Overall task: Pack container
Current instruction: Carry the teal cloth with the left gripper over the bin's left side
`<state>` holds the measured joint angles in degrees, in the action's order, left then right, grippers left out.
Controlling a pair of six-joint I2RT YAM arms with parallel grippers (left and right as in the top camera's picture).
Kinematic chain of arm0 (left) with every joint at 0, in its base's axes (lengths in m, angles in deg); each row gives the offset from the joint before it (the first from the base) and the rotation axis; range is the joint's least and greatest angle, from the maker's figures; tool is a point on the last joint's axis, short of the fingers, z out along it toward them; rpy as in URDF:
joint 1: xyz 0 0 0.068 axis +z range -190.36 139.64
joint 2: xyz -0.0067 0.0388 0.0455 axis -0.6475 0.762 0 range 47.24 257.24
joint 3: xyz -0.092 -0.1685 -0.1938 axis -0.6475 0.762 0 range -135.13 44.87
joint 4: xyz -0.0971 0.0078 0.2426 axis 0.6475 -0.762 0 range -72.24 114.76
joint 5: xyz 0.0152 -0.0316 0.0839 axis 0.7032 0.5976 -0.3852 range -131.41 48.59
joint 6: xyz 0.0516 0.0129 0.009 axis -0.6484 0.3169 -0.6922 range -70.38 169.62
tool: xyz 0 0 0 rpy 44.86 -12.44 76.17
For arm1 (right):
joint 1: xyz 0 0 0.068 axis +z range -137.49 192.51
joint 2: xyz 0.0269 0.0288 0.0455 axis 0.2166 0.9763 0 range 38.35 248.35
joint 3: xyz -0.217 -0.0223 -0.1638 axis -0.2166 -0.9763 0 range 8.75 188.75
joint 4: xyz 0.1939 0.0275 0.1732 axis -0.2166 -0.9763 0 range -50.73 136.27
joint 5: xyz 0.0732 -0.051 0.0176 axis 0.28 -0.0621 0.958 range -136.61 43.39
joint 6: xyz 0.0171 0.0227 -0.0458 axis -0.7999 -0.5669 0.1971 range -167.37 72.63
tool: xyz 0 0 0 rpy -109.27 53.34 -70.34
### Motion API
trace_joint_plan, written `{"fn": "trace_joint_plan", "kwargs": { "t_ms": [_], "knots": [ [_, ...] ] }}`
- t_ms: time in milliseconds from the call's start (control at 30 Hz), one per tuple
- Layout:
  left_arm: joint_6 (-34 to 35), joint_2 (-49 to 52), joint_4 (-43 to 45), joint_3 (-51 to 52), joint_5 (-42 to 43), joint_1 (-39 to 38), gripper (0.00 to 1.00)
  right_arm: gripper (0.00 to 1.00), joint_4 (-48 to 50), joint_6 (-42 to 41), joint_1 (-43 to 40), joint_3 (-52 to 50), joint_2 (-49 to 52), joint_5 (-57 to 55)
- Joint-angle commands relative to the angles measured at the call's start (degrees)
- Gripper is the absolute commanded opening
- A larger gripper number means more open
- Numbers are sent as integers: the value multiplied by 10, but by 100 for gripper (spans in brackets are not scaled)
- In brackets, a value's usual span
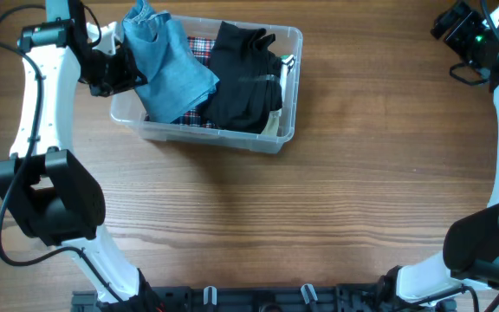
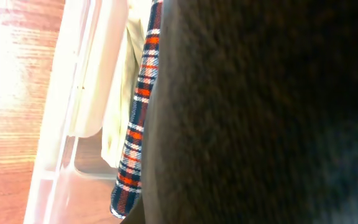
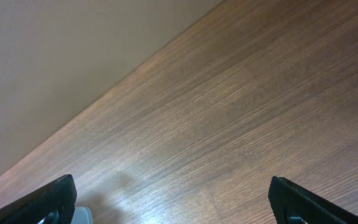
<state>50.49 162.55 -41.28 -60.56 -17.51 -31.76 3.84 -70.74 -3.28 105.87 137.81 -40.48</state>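
Overhead shows the container [image 1: 289, 130] on the desk [image 1: 319, 225], left of centre, the left gripper [image 1: 115, 74] beside a blue garment [image 1: 176, 74] spilling over its rim — jaws hidden, state unclear, probably to tuck it in — while the right gripper [image 3: 173, 202] waits well apart, jaws spread wide

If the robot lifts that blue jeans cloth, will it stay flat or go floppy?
Probably floppy: the blue denim garment sags over the plaid cloth and the container rim. It looks thick, so likely heavyish for cloth. It shouldn't roll or break.
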Motion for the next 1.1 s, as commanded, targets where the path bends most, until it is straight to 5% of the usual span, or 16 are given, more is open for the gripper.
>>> {"fn": "trace_joint_plan", "kwargs": {
  "t_ms": [0, 200, 367, 633, 1067],
  "knots": [
    [-76, 1, 24, -9, -12, -10, 4, 100, 1, -8, 2, 6, 5, -6],
    [-173, 1, -65, -122, 96, -47, 4, 100, 1, -8, 2, 6, 5, -6],
    [-215, -1, -136, -226, 102, -77, 4, 100, 1, -8, 2, 6, 5, -6],
    [-288, -1, -198, -244, 240, -71, 4, 100, 1, -8, 2, 6, 5, -6],
    [-287, 132, -231, -241, 171, -45, 4, 100, 1, -8, 2, 6, 5, -6]
  ]
}}
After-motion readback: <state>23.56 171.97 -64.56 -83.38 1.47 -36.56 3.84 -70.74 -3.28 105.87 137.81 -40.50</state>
